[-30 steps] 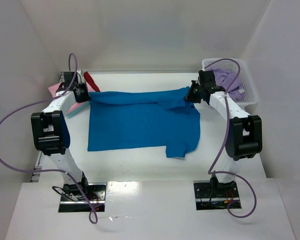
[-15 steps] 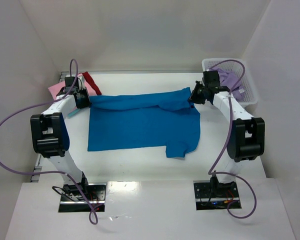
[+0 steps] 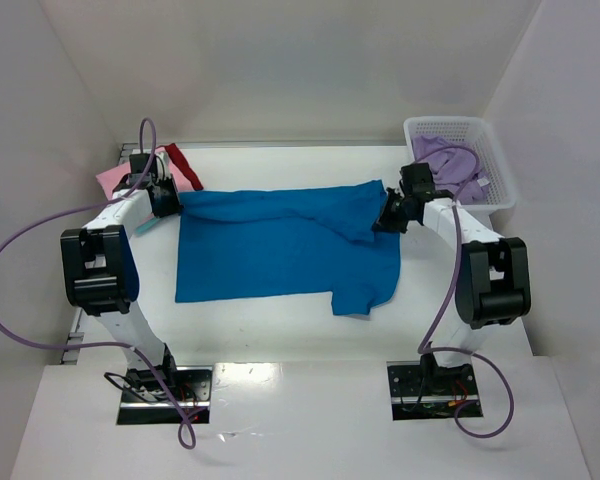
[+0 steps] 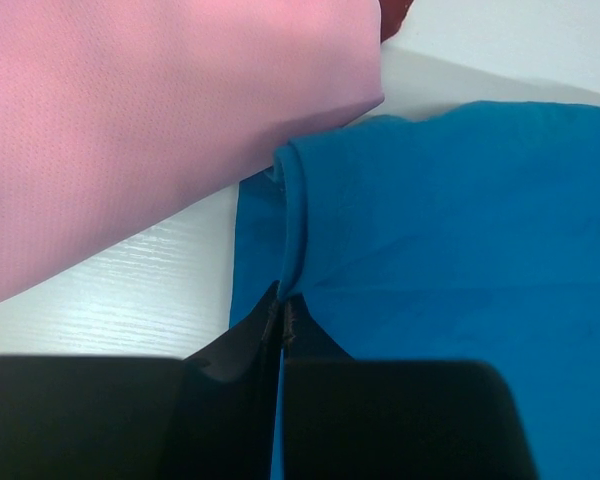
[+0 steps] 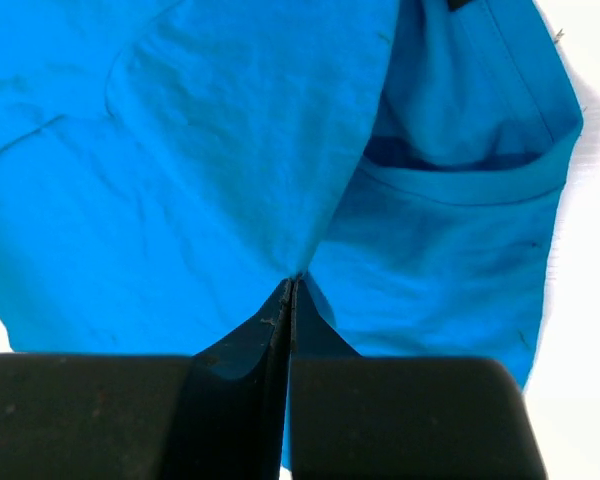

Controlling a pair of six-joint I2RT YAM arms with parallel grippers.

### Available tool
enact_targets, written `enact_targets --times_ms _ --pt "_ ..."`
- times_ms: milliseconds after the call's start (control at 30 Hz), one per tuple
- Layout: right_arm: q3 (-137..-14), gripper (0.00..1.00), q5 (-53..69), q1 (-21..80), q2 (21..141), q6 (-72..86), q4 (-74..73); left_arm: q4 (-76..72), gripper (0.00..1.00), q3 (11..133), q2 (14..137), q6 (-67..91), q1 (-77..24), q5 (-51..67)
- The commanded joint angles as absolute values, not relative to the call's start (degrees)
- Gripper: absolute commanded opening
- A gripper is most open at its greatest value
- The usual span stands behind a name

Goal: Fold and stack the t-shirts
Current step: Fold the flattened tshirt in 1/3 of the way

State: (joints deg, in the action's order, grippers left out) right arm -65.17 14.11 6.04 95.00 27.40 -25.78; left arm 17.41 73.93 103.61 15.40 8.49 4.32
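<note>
Blue shirt [image 3: 270, 255] lies on the counter [image 3: 280, 330], first fold under way, not yet stacked. Left gripper [image 3: 169, 204] and right gripper [image 3: 386, 220] each clamp its far edge. Lavender shirt [image 3: 442, 155] waits in basket [image 3: 450, 121].

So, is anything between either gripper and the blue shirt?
Nothing visible. The left gripper and the right gripper are both shut on the blue shirt, pinching its far edge at opposite ends.
</note>
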Motion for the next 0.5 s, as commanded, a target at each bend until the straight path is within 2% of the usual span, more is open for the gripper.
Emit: enact_targets --times_ms 0,367,467 --pt "-64.2 0.0 12.6 6.7 95.4 26.3 -24.3 17.1 0.0 74.9 102.4 16.3 8.9 4.2" --pt "-67.3 0.0 7.5 6.7 97.6 24.5 -24.9 21.6 0.0 73.0 100.5 17.4 8.9 3.8" --pt "-68.5 0.0 9.5 6.7 97.6 24.0 -24.9 21.6 0.0 71.8 100.0 17.4 8.9 3.8"
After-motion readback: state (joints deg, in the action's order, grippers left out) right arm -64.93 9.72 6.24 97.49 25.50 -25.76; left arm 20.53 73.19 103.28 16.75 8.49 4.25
